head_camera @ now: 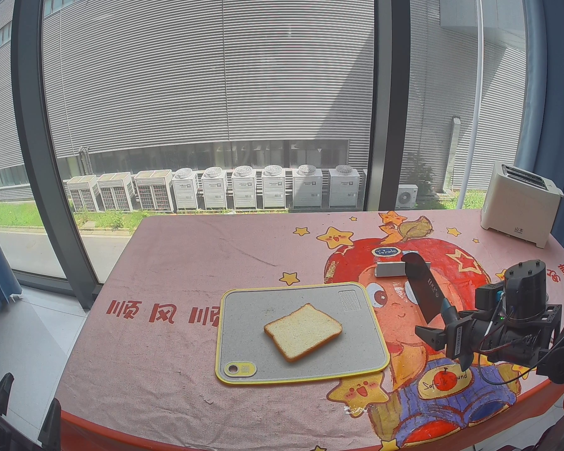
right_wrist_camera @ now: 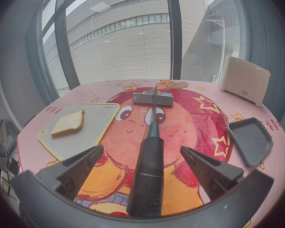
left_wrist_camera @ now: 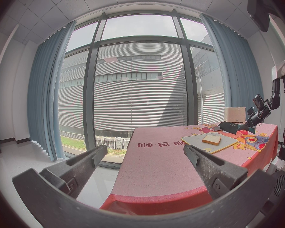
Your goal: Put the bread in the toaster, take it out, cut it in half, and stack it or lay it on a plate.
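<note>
1. Bread (head_camera: 302, 331) flat on cutting board (head_camera: 357, 352), mid-tabletop (head_camera: 188, 264).
2. Right pincer (right_wrist_camera: 141, 148) wide, straddling knife (right_wrist_camera: 148, 174) handle; blade tip at grey holder (right_wrist_camera: 142, 98).
3. Left pincer (left_wrist_camera: 142, 155) wide, empty, off tabletop's near-left corner.

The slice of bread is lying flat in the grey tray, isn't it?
No. The slice of bread is lying flat on the cutting board, not in the tray. The head view shows it.
</note>
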Robot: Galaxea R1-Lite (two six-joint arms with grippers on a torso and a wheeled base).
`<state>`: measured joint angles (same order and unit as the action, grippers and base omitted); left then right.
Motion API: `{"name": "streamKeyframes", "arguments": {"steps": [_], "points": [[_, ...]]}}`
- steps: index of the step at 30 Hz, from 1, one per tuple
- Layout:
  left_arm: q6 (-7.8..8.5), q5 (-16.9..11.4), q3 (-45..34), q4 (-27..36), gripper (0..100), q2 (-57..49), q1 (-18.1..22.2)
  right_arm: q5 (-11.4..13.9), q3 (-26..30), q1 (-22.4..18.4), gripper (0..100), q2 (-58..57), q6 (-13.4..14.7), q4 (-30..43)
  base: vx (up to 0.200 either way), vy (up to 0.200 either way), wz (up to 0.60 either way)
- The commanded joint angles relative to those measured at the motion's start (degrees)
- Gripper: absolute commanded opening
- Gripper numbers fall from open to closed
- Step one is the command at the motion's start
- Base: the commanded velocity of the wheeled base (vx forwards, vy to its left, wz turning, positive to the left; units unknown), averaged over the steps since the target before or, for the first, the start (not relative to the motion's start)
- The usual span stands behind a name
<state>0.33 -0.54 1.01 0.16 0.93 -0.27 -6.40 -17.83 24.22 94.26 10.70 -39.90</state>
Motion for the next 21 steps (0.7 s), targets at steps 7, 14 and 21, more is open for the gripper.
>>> {"name": "streamKeyframes", "arguments": {"steps": [7,14,21], "points": [[0.02,0.01,-1.01,0.02,100,-0.93,0.00,-0.02,0.52,0.04,0,-0.13,0.02,0.09,0.000,0.000,0.00],[-0.07,0.01,-1.01,0.02,100,-0.93,0.00,-0.02,0.52,0.12,0,-0.74,-0.07,0.09,0.000,0.000,0.00],[-0.07,0.01,-1.01,0.02,100,-0.93,0.00,-0.02,-0.01,0.12,0,-0.83,-0.07,0.00,0.000,0.000,0.00]]}}
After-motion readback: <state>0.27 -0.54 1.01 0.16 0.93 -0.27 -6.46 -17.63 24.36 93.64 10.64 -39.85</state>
